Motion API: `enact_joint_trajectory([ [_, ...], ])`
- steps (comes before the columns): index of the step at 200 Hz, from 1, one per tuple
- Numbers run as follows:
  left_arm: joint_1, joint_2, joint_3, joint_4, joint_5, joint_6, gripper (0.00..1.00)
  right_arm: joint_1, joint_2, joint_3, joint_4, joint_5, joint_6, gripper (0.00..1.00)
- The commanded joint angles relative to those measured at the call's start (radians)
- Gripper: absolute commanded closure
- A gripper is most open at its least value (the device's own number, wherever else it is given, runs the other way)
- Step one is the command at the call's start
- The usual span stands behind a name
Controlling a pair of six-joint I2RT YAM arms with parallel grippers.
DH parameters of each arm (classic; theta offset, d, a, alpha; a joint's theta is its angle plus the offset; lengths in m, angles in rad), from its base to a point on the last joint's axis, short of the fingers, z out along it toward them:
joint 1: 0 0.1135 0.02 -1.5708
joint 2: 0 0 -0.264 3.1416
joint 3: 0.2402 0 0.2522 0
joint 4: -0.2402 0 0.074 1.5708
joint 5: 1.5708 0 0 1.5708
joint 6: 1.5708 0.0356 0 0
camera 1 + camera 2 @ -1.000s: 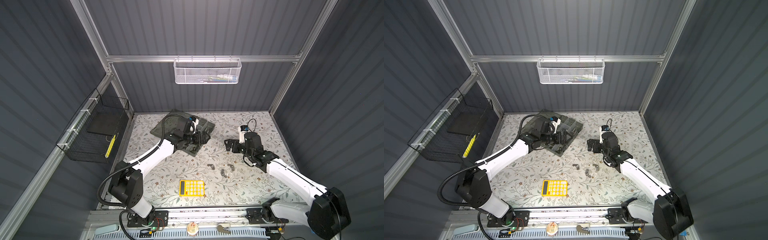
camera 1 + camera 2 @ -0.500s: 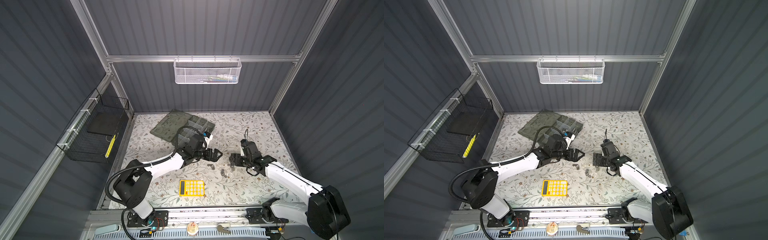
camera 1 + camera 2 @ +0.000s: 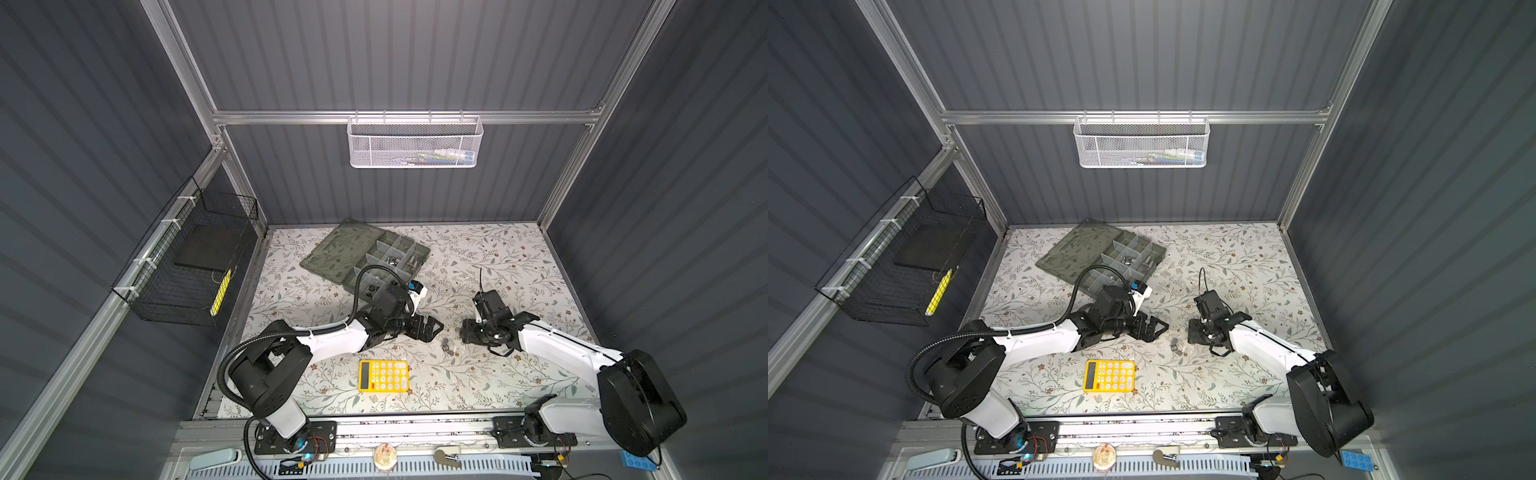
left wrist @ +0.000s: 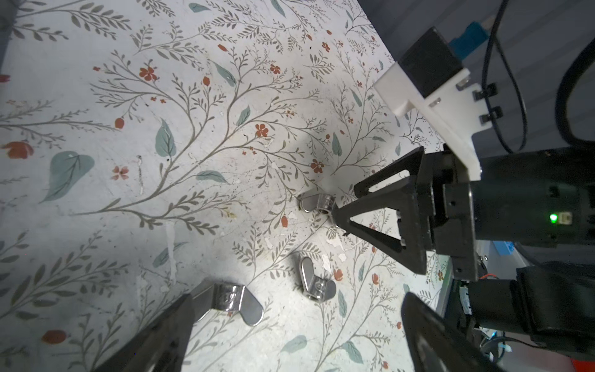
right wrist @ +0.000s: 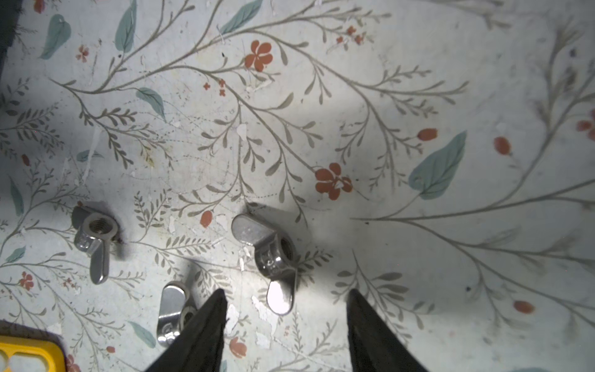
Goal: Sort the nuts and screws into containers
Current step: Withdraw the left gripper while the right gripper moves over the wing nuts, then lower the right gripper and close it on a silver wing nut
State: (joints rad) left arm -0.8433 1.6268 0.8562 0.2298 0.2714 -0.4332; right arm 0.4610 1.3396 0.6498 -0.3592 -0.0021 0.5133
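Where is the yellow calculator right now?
In both top views the yellow calculator lies flat on the floral table near its front edge, roughly mid-width, just in front of the left gripper, with the loose wing nuts off its far right corner.

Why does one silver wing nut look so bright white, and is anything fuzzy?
Right wrist view: light glares off one ear of the largest-looking wing nut, grey shadows cross the flowered cloth, and the picture's edge goes blurry. Left wrist view: the nearest wing nut gleams too. Both top views: sharp, walls splay outward.
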Motion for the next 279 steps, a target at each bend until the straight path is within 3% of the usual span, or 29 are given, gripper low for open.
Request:
enact_joint_trajectory([
  [1,-0.003,-0.014,-0.007,0.035,-0.014,0.031,0.00,0.018,0.053,0.049,-0.024,0.026,0.014,0.43],
  [71,-0.003,0.003,-0.002,0.028,-0.012,0.035,0.00,0.053,0.165,0.121,-0.088,0.112,0.021,0.54],
  [279,-0.002,0.001,0.007,0.000,-0.046,0.060,0.00,0.075,0.243,0.174,-0.124,0.128,0.015,0.86],
])
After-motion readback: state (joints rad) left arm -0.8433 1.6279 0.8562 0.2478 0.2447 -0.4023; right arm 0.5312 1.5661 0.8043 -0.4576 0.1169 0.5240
